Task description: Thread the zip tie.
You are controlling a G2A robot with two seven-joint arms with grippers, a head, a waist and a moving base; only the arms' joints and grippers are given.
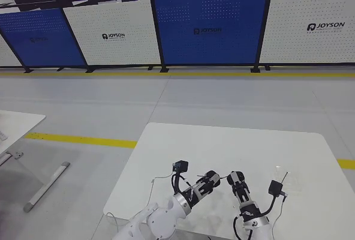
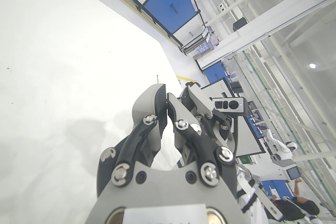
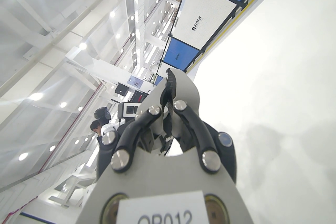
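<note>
Both arms hover over the front part of the white table [image 1: 237, 144], with their fingertips nearly meeting. My left gripper [image 1: 214, 177] [image 2: 167, 100] is shut, and a thin black zip tie [image 2: 159, 116] runs between its pads, its end poking out past the fingertips. My right gripper [image 1: 235, 178] [image 3: 170, 78] is also shut, with a black strip of the zip tie [image 3: 168, 107] pinched between its fingers. In the left wrist view the right gripper [image 2: 193, 93] sits just behind the left one. From above, the zip tie [image 1: 225, 177] is a faint dark line between the two grippers.
A small clear plastic piece [image 1: 281, 176] lies on the table to the right of the right arm. The far half of the table is bare. Another white table [image 1: 9, 126] stands across the floor at the far left.
</note>
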